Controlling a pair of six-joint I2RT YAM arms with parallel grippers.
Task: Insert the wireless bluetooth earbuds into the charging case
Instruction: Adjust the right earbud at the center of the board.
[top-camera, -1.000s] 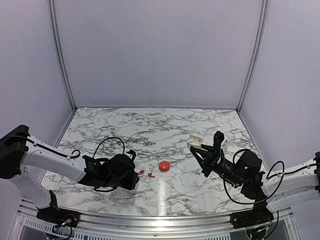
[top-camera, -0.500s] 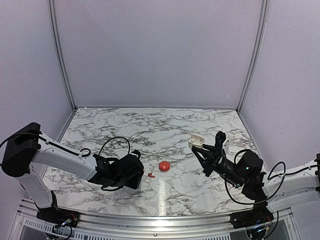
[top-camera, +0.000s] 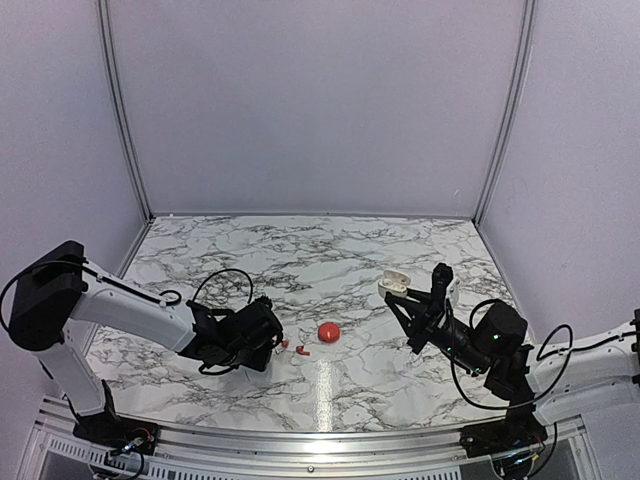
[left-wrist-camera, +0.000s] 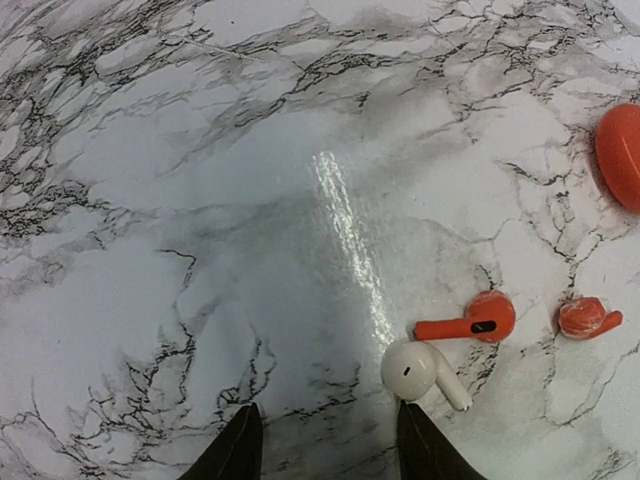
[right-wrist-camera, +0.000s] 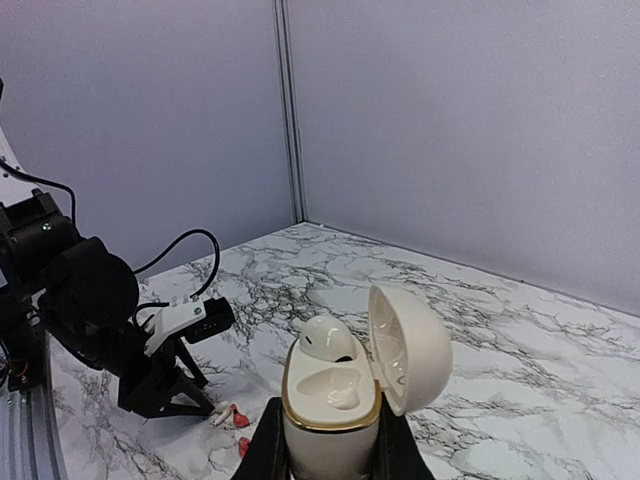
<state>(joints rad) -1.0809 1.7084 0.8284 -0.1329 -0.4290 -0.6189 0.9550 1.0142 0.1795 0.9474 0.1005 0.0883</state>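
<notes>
Left gripper (left-wrist-camera: 322, 452) backs off, spread and empty; the white earbud (left-wrist-camera: 410, 370) lies on the table (left-wrist-camera: 200, 200) beside the red earbuds (left-wrist-camera: 470, 322), no pickup yet. Right gripper (right-wrist-camera: 330, 452) clamps the open case (right-wrist-camera: 330, 395) upright.

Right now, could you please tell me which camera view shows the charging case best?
The right wrist view: the charging case is close, lid open, in the right gripper, a white earbud seated inside. The top external view shows only a small white speck; the left wrist view misses it.
</notes>
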